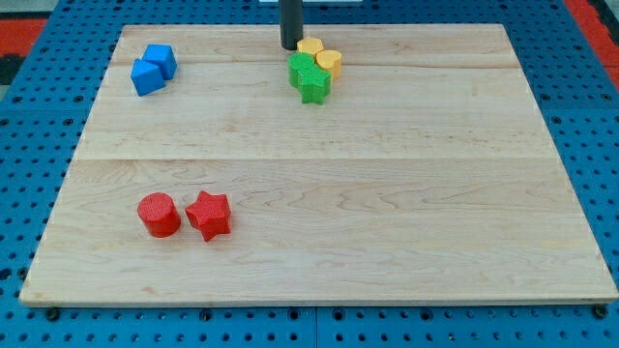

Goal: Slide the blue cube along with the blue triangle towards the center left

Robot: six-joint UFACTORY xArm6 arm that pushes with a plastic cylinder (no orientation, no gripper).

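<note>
The blue cube (161,60) sits near the board's top left corner. The blue triangle (147,77) touches it just below and to its left. My tip (290,46) stands at the view's top centre, far to the right of both blue blocks. It is just left of a yellow block (309,47) and above the green blocks.
A cluster at the top centre holds two yellow blocks, the second (330,63) to the right, a green block (303,68) and a green star (315,86). A red cylinder (159,215) and a red star (209,214) lie at the lower left. The wooden board (387,193) lies on a blue pegboard.
</note>
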